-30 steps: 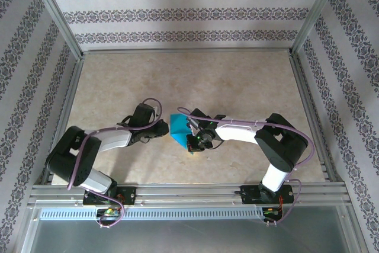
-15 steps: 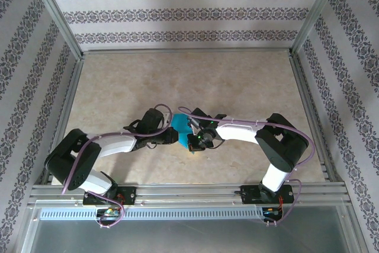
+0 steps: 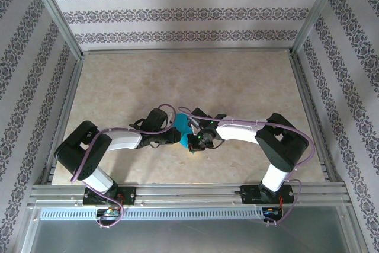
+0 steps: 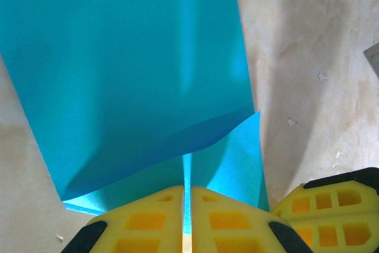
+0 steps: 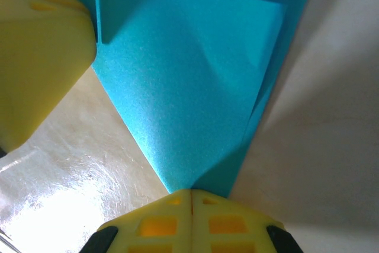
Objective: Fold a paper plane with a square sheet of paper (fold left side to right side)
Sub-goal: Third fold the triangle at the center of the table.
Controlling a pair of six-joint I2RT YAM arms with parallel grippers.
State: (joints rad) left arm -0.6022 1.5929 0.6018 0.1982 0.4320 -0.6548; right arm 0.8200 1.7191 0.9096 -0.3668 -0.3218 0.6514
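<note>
Mid-surface (image 3: 177, 75), between the two arms: the square sheet of paper (image 3: 182, 128), part-folded, one flap raised.

Left claw (image 4: 186, 191): closed to a sliver, flap edge pinched between.

Right claw (image 5: 190, 195): fully closed, tips at the sheet's corner; whether pinching or merely pressing cannot be told.

Risk: corner slips, layers skew, crease lands crooked; a hard pull may tear.

Obscured: crease line and sheet edges, cut off or under the arms.

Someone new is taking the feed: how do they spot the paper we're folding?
Find the beige table, then its near middle, where the two arms meet. The sheet of paper is the creased piece held by the left pincer and right pincer: the one bright teal-blue thing among white arms and yellow fingers.
</note>
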